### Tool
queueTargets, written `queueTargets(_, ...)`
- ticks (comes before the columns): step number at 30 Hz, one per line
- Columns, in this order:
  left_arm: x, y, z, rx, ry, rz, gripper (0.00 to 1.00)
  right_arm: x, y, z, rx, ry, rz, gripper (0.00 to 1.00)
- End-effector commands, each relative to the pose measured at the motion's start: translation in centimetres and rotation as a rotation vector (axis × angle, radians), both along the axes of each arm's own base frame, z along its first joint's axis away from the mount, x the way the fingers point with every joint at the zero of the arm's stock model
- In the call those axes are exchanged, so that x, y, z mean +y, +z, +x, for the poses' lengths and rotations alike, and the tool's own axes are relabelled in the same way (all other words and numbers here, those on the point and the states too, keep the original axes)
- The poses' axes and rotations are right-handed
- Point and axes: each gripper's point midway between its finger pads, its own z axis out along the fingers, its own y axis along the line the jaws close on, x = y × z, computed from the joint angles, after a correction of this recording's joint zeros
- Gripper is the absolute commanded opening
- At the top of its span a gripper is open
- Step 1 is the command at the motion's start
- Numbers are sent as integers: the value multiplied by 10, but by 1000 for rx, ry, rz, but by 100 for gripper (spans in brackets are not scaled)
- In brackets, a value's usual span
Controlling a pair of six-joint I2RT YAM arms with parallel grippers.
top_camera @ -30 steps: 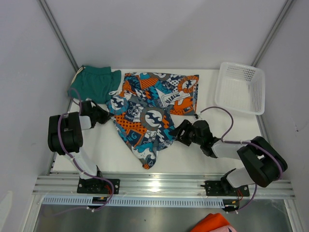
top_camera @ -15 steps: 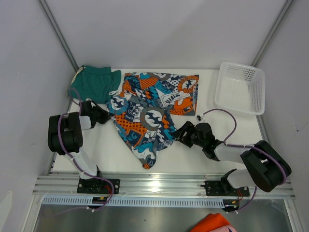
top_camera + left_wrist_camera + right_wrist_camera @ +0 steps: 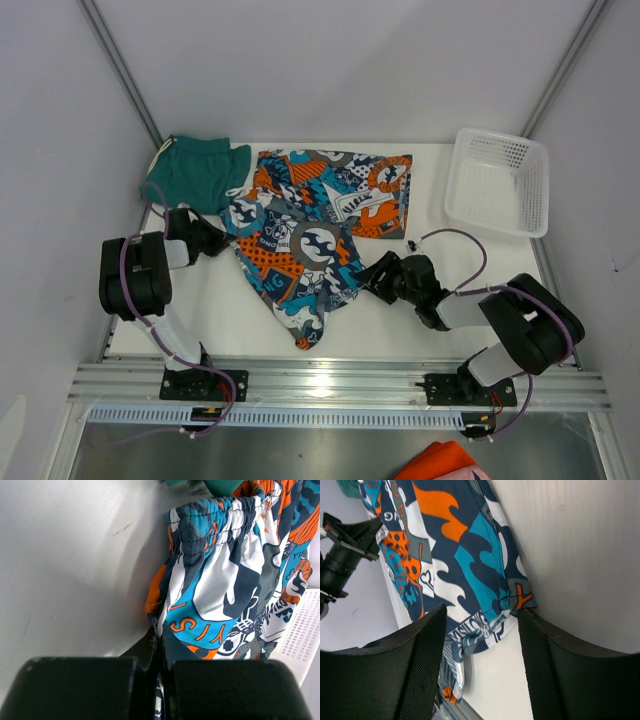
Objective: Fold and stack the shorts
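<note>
Shorts seen from above: the printed pair is spread across the middle of the table and the teal pair is bunched at the far left corner, with a basket far right; the left gripper sits at the printed pair's left edge, the right gripper at its right edge. Left wrist view: the jaws are pressed together on the printed cloth, below its gathered waistband. Right wrist view: the fingers stand apart, with a hem corner of the printed pair between them, not pinched

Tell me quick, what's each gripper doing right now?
Left gripper: closed, pinching the printed shorts.
Right gripper: open, straddling the printed shorts' hem.
</note>
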Motion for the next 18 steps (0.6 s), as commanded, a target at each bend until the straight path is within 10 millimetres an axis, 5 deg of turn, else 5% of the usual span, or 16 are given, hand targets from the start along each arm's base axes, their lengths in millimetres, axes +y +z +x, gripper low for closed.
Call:
queueTargets(1, 6, -4, -3, 5, 17, 17, 0, -3, 5, 16, -47, -78, 32, 60)
queueTargets(18, 6, -3, -3, 3, 17, 17, 0, -14, 3, 35, -72, -190, 53, 33)
